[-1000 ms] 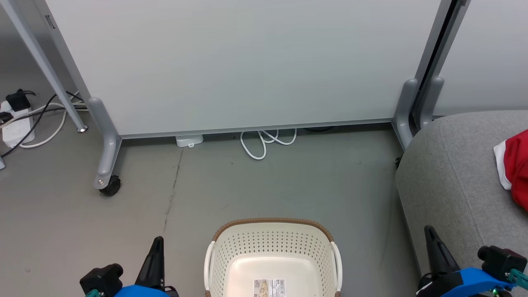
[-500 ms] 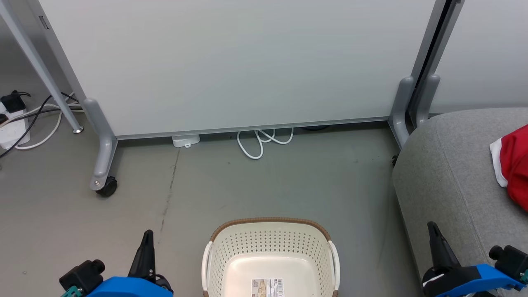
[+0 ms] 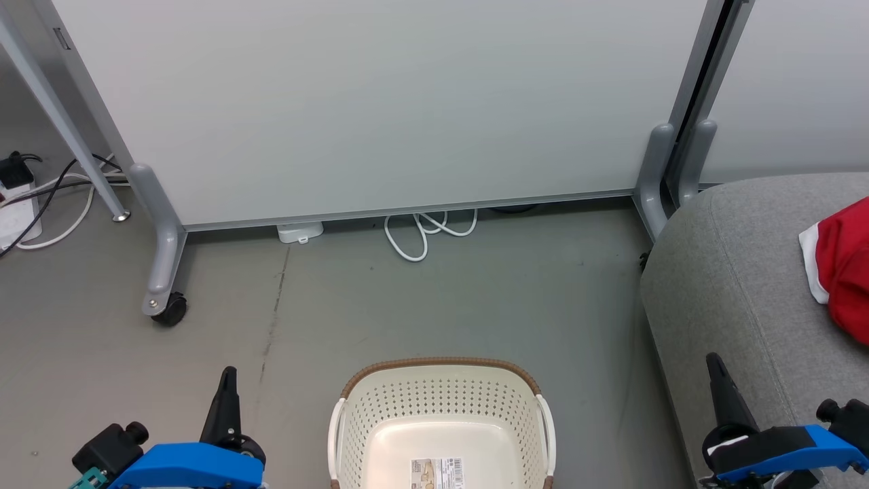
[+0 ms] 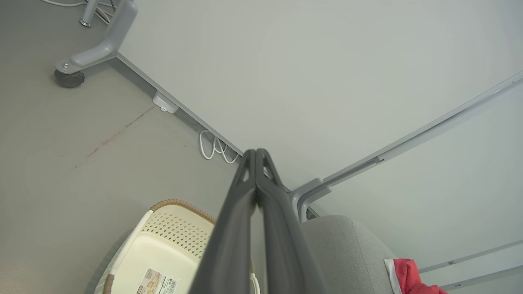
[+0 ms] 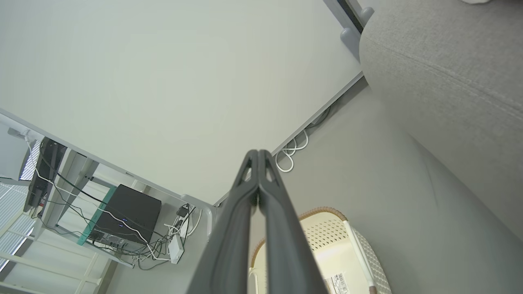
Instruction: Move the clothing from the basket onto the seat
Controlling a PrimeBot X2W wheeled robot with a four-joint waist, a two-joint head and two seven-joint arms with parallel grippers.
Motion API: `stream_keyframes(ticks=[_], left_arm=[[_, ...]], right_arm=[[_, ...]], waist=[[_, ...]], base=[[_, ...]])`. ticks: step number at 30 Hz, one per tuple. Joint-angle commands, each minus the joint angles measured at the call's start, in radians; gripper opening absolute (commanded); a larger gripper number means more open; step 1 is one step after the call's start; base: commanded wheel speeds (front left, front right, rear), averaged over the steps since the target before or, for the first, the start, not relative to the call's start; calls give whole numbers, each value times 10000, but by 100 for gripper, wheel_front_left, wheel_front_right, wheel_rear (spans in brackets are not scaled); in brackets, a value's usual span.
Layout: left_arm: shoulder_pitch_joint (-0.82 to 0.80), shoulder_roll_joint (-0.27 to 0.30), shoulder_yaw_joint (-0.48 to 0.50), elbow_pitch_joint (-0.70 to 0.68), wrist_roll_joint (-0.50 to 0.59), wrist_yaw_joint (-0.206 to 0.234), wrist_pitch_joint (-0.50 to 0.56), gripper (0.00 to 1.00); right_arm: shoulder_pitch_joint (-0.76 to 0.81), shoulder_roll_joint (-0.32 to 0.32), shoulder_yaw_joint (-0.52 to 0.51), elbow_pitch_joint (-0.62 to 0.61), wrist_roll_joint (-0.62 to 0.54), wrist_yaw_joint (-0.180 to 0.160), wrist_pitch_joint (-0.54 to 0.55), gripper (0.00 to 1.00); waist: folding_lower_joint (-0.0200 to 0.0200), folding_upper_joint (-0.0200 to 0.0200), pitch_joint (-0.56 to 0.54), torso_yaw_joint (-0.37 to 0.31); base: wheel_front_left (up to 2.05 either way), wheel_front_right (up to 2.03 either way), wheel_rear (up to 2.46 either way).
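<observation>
The clothing, bright red soft fabric with a white band along its left edge, lies on the seat at the right, farther off than the right hand and well apart from it. The seat is light grey woven upholstery with a rounded corner. On the floor stands the basket, cream perforated plastic under a brown woven-look rim. Left of it is the left hand. Both hands have their fingers pressed together on nothing.
</observation>
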Motion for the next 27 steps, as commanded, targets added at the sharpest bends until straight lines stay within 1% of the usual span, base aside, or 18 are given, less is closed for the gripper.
stream_keyframes(ticks=[1, 27], left_arm=[[-337, 1, 119, -180, -317, -5, 82, 0], [-544, -118, 737, -527, -2891, -8, 850, 0]], right_arm=[[-284, -67, -21, -164, 364, 3, 54, 0], [-495, -91, -74, -276, 3234, 3, 565, 0]], waist=[[0, 0, 3, -13], [0, 0, 45, -222]], base=[[0, 0, 0], [0, 0, 0]])
